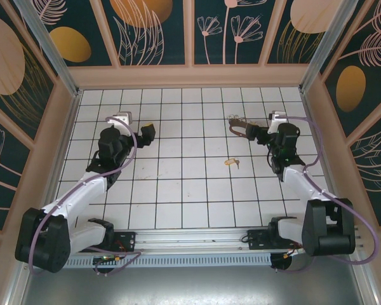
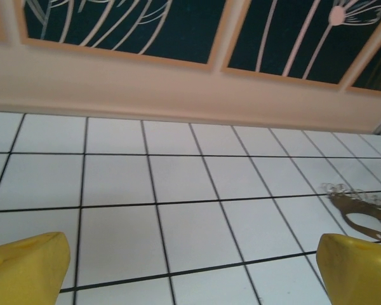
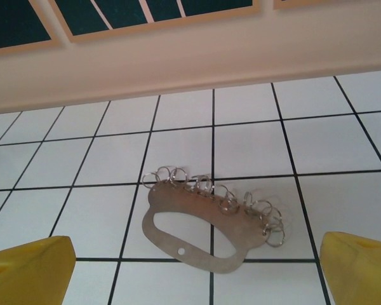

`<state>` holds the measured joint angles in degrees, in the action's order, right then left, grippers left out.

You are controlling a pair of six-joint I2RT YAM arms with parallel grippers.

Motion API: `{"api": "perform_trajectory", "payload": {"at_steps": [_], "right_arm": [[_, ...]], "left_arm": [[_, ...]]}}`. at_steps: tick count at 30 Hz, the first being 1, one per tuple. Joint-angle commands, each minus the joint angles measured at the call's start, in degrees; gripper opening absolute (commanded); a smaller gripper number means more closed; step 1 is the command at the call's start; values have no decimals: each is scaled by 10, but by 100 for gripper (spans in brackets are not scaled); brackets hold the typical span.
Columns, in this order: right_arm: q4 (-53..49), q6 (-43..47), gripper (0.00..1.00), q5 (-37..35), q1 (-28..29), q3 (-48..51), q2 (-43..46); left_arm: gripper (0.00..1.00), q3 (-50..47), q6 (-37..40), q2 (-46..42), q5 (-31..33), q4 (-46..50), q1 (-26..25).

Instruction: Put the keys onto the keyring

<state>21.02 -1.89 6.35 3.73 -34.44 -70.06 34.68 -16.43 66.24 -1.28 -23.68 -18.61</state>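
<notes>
Judging the step in hand: the opening approach, nothing lifted yet. We note the key (image 1: 231, 162) lying flat on the white tiled counter (image 1: 178, 197), right of centre and well apart from both arms. The keyring (image 1: 240, 127) lies farther back on the right. From the right wrist, the keyring (image 3: 197, 204) shows its row of small silvery rings along the far edge. The right gripper (image 1: 251, 131) sits just beside it and points at it, jaws spread wide and empty. The left gripper (image 1: 146, 135) hovers over the left side, well apart from both items, likewise wide open with nothing held. Our reading of the next move: one gripper pins or lifts the keyring while the other fetches the key. The key is thin and flat, so we expect a low, careful pinch on its edges.
</notes>
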Motion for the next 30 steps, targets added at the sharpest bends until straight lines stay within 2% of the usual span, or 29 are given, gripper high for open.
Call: {"api": "perform_trajectory", "payload": {"at_steps": [1,7,12,20,30], "right_arm": [[-6,-1,99,24,-4,-38,-27],[-37,19,99,35,-5,-110,-101],[-80,45,99,40,-4,-204,-196],[-163,80,99,52,15,-342,-335],[-260,135,90,45,29,-460,-461]], "left_arm": [[99,20,-8,12,-5,2,-30],[99,49,-23,44,-15,16,-58],[99,65,-28,61,-35,36,-75],[99,77,-26,100,-55,30,-82],[99,61,-30,76,-77,9,-83]]}}
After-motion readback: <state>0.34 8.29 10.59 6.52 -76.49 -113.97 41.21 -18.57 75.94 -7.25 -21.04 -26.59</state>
